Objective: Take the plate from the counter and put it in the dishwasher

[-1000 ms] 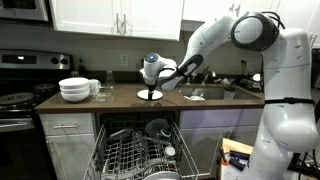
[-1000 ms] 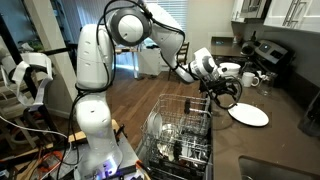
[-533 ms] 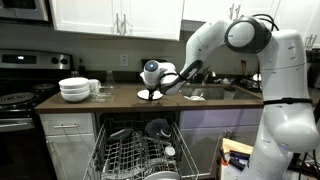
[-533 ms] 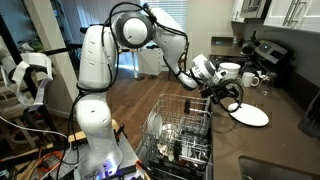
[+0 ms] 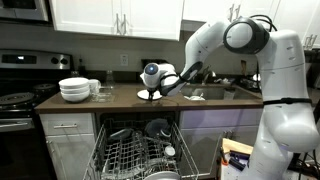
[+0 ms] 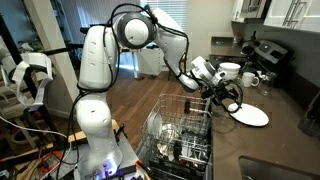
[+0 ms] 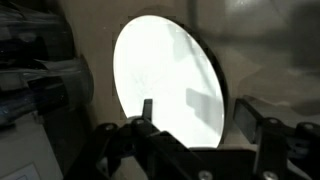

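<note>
The small white plate [image 5: 150, 96] lies flat on the dark brown counter [image 5: 120, 98], above the open dishwasher [image 5: 140, 155] with its grey wire racks. It also shows in an exterior view [image 6: 251, 115] and fills the wrist view [image 7: 168, 78]. My gripper [image 5: 150, 88] hangs low over the plate, fingers pointing down. In the wrist view my gripper [image 7: 200, 118] is open. One finger [image 7: 147, 110] stands over the plate and the other finger [image 7: 256, 118] stands outside its rim, so the rim lies between them. Whether they touch the plate I cannot tell.
A stack of deeper white bowls [image 5: 74, 90] and glass cups [image 5: 100, 88] stand beside the black stove [image 5: 18, 100]. The sink [image 5: 206, 93] lies to the right of the plate. Dark dishes sit in the pulled-out rack [image 6: 180, 135]. A mug stands farther along the counter.
My gripper has come down a little closer to the plate over the last second. It has hardly moved in the last half second. The plate has not moved.
</note>
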